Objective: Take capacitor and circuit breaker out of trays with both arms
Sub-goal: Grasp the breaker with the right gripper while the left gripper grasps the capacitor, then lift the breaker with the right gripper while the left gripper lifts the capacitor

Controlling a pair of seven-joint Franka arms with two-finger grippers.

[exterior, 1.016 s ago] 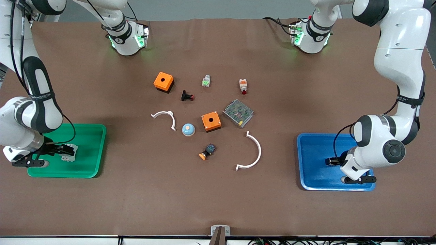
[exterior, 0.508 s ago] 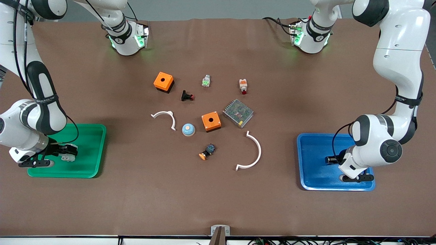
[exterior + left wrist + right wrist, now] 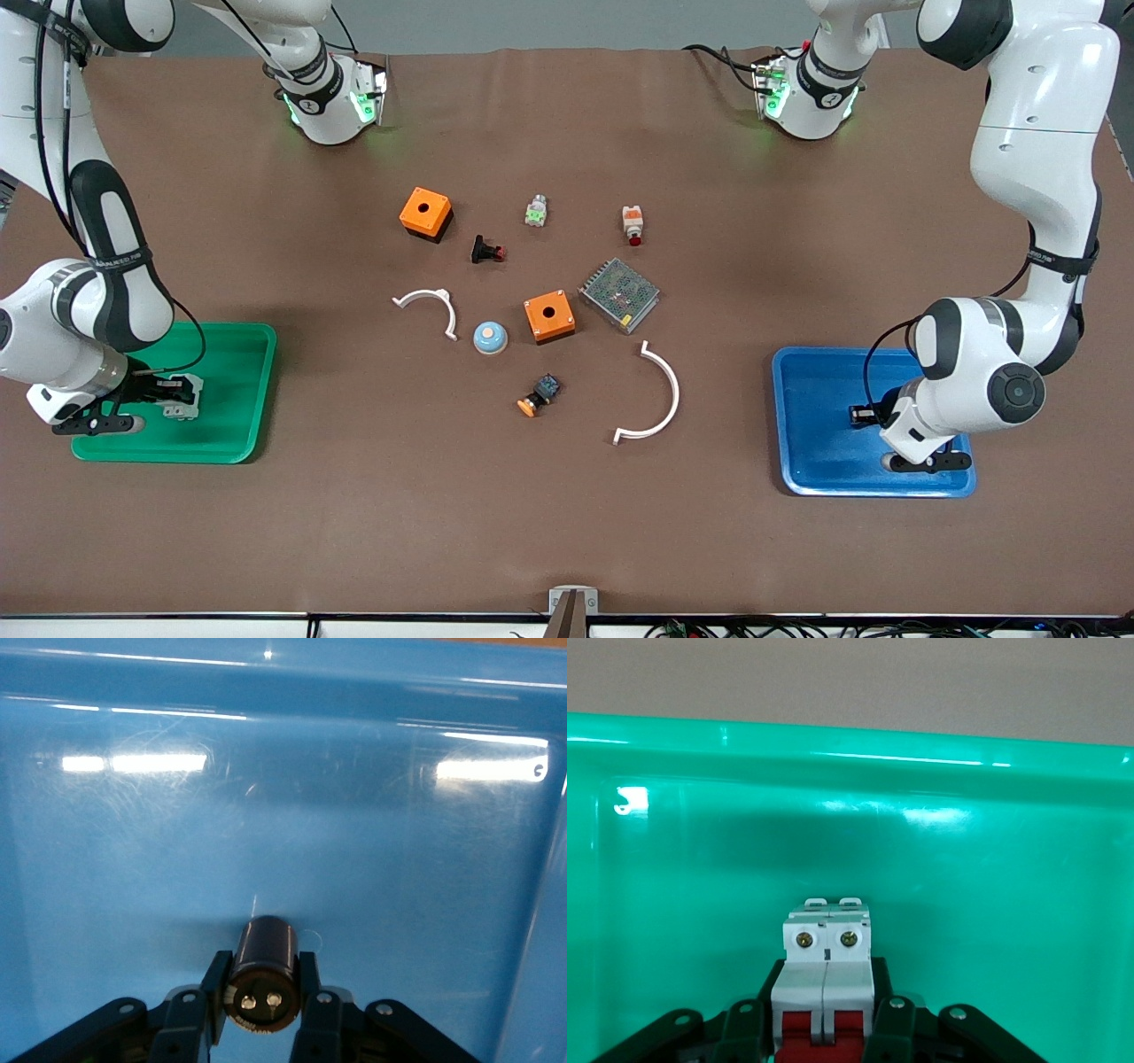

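Observation:
My left gripper [image 3: 861, 415] is low inside the blue tray [image 3: 815, 390] and is shut on the capacitor [image 3: 262, 967], a stubby black cylinder with two light spots on its end. In the left wrist view the gripper [image 3: 262, 981] holds it just above the tray floor [image 3: 266, 815]; I cannot tell if it touches. My right gripper [image 3: 175, 395] is low inside the green tray [image 3: 232, 372] and is shut on the breaker [image 3: 184, 396]. In the right wrist view the breaker [image 3: 827, 961] is light grey with red levers, held in the gripper [image 3: 824, 997] over the tray floor [image 3: 726, 868].
Mid-table lie two orange boxes [image 3: 426, 213] [image 3: 549, 316], a black button with red tip [image 3: 487, 251], a white-orange button [image 3: 632, 224], a green-white part [image 3: 535, 212], a mesh power supply [image 3: 619, 294], a blue dome [image 3: 490, 337], an orange-capped button [image 3: 539, 394] and two white arcs [image 3: 430, 306] [image 3: 656, 399].
Both wrists shifted slightly toward the robots' bases inside their trays, each gripper having just closed on its part. The parts on the table have not moved.

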